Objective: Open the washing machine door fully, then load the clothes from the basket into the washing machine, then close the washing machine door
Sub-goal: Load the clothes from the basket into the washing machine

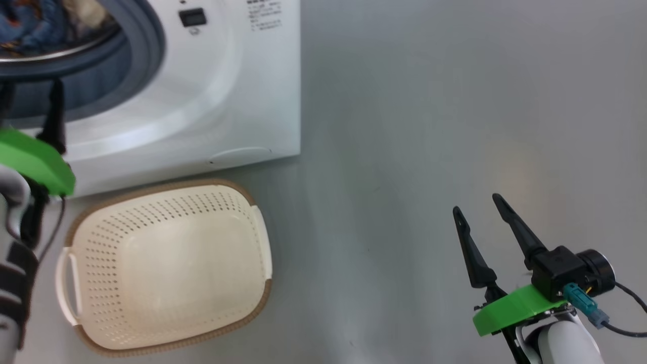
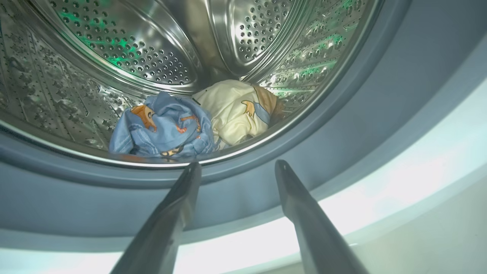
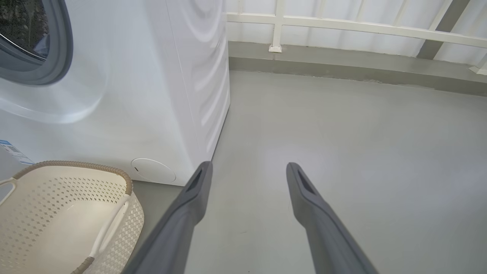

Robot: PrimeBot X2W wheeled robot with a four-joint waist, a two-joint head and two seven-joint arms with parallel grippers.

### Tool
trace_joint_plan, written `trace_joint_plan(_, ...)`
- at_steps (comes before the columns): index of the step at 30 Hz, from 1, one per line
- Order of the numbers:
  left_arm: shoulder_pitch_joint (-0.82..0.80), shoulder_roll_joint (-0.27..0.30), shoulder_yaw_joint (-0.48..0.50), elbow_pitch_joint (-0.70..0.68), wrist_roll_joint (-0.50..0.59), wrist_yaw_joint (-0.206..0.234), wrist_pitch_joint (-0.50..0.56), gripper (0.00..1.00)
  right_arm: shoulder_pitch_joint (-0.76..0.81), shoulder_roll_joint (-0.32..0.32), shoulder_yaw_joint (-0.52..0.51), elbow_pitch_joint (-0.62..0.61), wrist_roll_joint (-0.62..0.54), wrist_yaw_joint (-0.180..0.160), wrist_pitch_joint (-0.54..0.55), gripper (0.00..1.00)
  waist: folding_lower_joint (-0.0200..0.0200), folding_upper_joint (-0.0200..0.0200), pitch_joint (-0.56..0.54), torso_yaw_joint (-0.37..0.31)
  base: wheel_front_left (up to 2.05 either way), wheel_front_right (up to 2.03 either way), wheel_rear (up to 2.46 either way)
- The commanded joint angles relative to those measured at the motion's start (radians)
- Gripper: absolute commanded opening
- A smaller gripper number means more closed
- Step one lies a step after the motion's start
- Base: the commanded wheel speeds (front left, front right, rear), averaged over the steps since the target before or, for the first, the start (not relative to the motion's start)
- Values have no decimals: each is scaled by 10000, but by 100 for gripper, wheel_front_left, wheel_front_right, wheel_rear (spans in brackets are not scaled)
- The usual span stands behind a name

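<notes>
The white washing machine (image 1: 212, 91) stands with its mouth uncovered; its door is out of view. Both clothes lie at the bottom of the steel drum (image 2: 114, 49): the light blue printed garment (image 2: 163, 129) on the left and the cream one (image 2: 232, 110) beside it. My left gripper (image 2: 237, 164) is open and holds nothing, its tips just outside the grey-blue gasket (image 2: 342, 125); it also shows at the opening (image 1: 31, 88). The cream basket (image 1: 177, 212) sits with nothing in it on the floor before the machine. My right gripper (image 1: 477, 203) hovers open over bare floor, well to the right.
The grey floor stretches to the right of the machine (image 3: 152, 95). A white railing (image 3: 342, 26) on a low kerb runs along the back. The basket (image 3: 76, 164) stands close against the machine's front, left of my right gripper (image 3: 249, 165).
</notes>
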Motion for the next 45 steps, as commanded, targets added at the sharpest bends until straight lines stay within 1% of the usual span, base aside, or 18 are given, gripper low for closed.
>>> trace_joint_plan(1, 336, 482, 187, -395, -166, -14, -125, 100, 266, -45, 152, -183, -153, 16, -79, 100, -1, 0, -726, 502, 0, 0, 0)
trace_joint_plan(4, 1423, 430, 236, -1245, -370, 60, -160, 100, 507, -67, 108, -201, -151, 16, -24, 100, -1, 0, -1256, 644, 0, 0, 0)
trace_joint_plan(10, 3223, 326, 436, -2936, -677, 561, -183, 100, 913, -102, 67, -298, -122, 16, 87, 100, -1, 0, -2000, 797, 0, 0, 0)
trace_joint_plan(16, 4977, 275, 644, -4768, -971, 1291, -144, 100, 1284, -120, 59, -401, -88, 16, 174, 100, -1, 0, -2639, 896, 0, 0, 0)
trace_joint_plan(17, 4977, 275, 644, -4768, -971, 1291, -144, 100, 1284, -120, 59, -401, -88, 16, 174, 100, -1, 0, -2639, 896, 0, 0, 0)
trace_joint_plan(24, 7000, 149, 817, -6721, -1182, 2241, -73, 100, 1654, -41, 38, -471, -3, 16, 266, 100, -1, 0, -3323, 966, 0, 0, 0)
trace_joint_plan(26, 7485, 105, 804, -7189, -1166, 2447, -82, 100, 1762, -33, 38, -503, -4, 16, 312, 100, -1, 0, -3498, 999, 0, 0, 0)
trace_joint_plan(30, 8327, 5, 766, -7866, -1157, 2725, -108, 100, 1982, 6, -166, -608, 79, 16, 317, 100, -1, 0, -3833, 1033, 0, 0, 0)
trace_joint_plan(35, 9144, -207, 885, -8426, -1094, 3071, -168, 100, 2224, 66, -159, -661, 97, 16, 381, 100, -1, 0, -4134, 1014, 0, 0, 0)
trace_joint_plan(39, 9537, -360, 988, -8719, -981, 3191, -199, 100, 2297, 94, -115, -713, 102, 16, 411, 100, -1, 0, -4220, 1005, 0, 0, 0)
trace_joint_plan(45, 9855, -647, 1143, -8970, -729, 3234, -218, 100, 2339, 119, -68, -743, 117, 16, 427, 100, -1, 0, -4341, 981, 0, 0, 0)
